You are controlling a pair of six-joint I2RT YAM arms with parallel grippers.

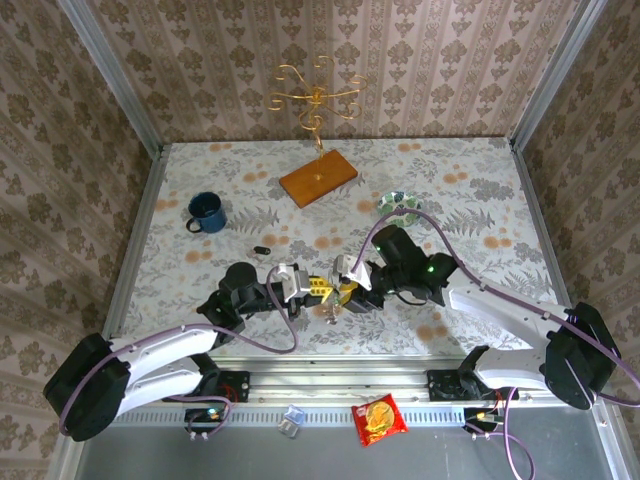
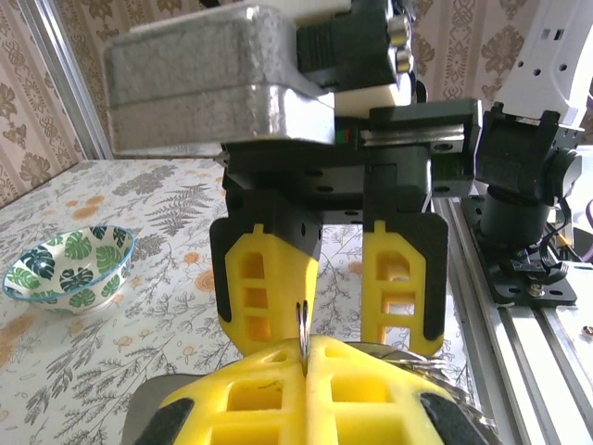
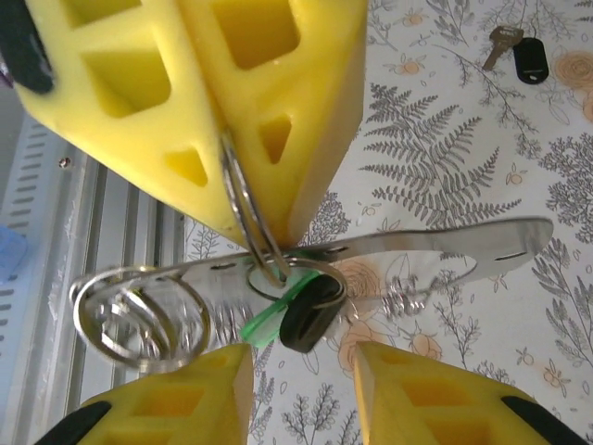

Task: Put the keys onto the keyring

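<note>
Arms from both sides meet low over the near middle of the worktop (image 1: 470, 200), and the reason looks plain from where I stand. The left gripper (image 3: 243, 199) serves as the vice, its yellow jaws pressed together on the wire of the keyring (image 3: 264, 264). That way the ring hangs steady in front of the right gripper (image 2: 341, 292), whose jaws stand apart just beside the dangling bunch, free for the fiddly threading. A long flat metal plate (image 3: 435, 250) and a cluster of spare rings (image 3: 139, 311) hang from the same ring. Right under it sit the green-headed key (image 3: 267, 322) and a rounded black piece (image 3: 310, 323), touching one another. Whether the green one is already on the wire or merely resting against it, I cannot tell. The black-headed key (image 1: 262, 248) lies flat on the worktop, well apart from the jaws on the mug's side, so by my reckoning it has yet to be fetched. As for the room, patterned wallpaper (image 1: 200, 60) closes in three sides, and the worktop wears a pale cloth of ferns and orange flowers. Towards the back stands a gold wire stand (image 1: 315, 100) on a wooden base (image 1: 318, 178), with a leaf-printed bowl (image 2: 69, 269) to its right and a blue mug (image 1: 205, 212) to its left. A red snack packet (image 1: 378, 418) lies on the ledge in front of the arms' mounting rail (image 1: 340, 385).
</note>
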